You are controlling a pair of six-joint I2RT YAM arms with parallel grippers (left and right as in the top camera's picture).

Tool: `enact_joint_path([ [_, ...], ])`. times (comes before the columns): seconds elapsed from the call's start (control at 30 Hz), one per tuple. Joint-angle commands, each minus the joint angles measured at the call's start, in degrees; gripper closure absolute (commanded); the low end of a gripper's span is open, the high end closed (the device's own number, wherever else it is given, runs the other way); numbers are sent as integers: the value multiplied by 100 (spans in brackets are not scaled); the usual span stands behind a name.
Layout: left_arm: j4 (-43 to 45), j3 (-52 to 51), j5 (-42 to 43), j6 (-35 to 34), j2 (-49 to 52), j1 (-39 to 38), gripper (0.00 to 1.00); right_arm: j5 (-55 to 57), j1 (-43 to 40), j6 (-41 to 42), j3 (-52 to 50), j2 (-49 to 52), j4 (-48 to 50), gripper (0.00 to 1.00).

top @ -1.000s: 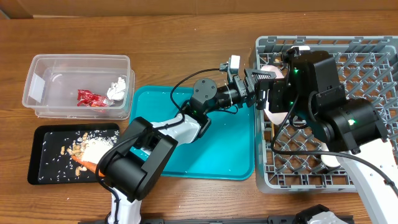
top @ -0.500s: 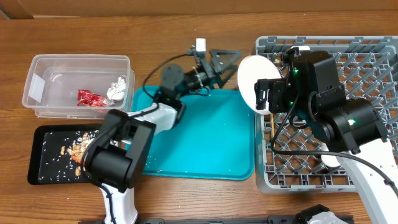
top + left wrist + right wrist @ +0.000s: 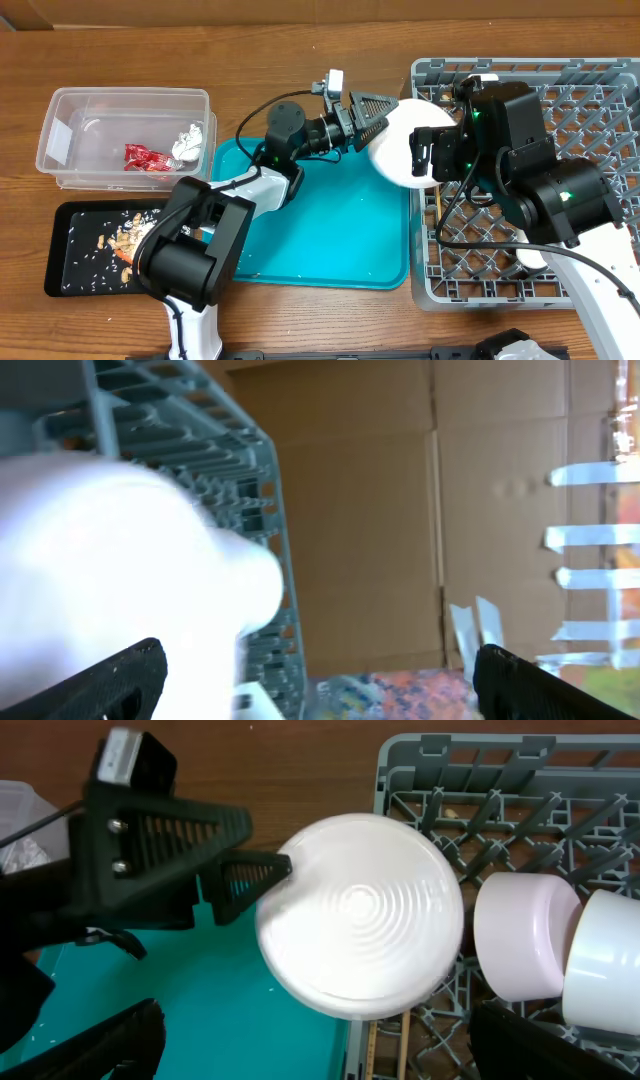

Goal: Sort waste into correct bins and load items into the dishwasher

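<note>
White plate [image 3: 398, 150]: right of left end effector [image 3: 383, 113], at dish rack [image 3: 600, 90] edge.
Left end effector: open, nearer.
Right end effector [image 3: 315, 1025]: open.

Left hand [image 3: 384, 120] spread wide against white plate [image 3: 398, 152] beside grey rack [image 3: 600, 80].

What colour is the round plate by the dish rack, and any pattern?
White, with faint concentric rings; the plate shows best in the right wrist view.
</note>
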Motion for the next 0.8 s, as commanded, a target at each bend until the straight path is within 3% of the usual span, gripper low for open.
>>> enact_joint_path([
  [0.0,13,50,-92,354,31,-81,0,-15,20,17,127,-15,28,0],
  [0.37,105,404,-70,533,31,-243,0,-13,20,17,127,-15,28,0],
  [0.57,4,417,363,817,-33,-35,0,-15,20,17,127,-15,28,0],
  [0.77,-1526,417,284,1692,-595,240,0,-15,20,17,127,-15,28,0],
])
